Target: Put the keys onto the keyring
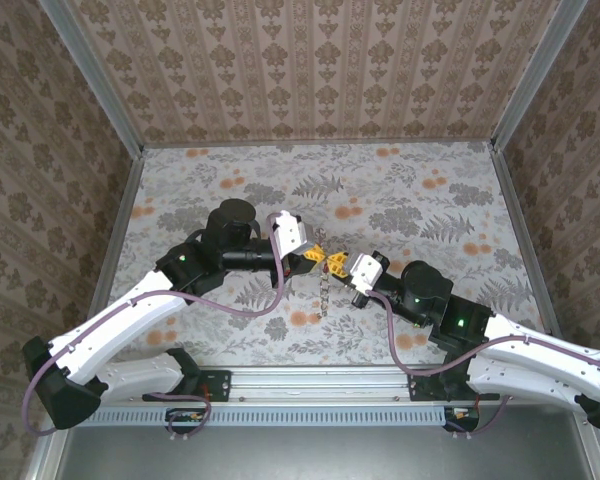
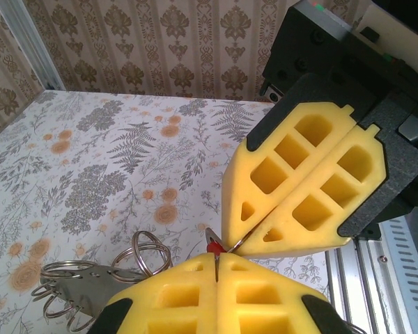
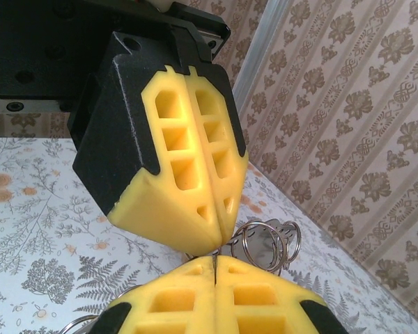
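From my console, the left gripper [image 1: 315, 257] and right gripper [image 1: 333, 264] each wear chunky yellow fingers [image 2: 235, 198], wedge-shaped and moulded with square and triangular pockets. Directly behind the fingers sit angular black mounts [image 3: 104, 132], then a white camera block [image 1: 292, 232]. Further back, my arms [image 1: 130, 312] are white shells with black joints [image 1: 235, 225], a green light [image 1: 183, 258] and purple cables [image 1: 277, 275].

Fig. 1. My left gripper [image 1: 313, 258] and right gripper [image 1: 332, 263], both closed, meet tip to tip and work together. Metal rings [image 1: 325, 292] crowd their near side. The table [image 1: 430, 200] lies open elsewhere, with walls [image 1: 310, 70] on three sides.
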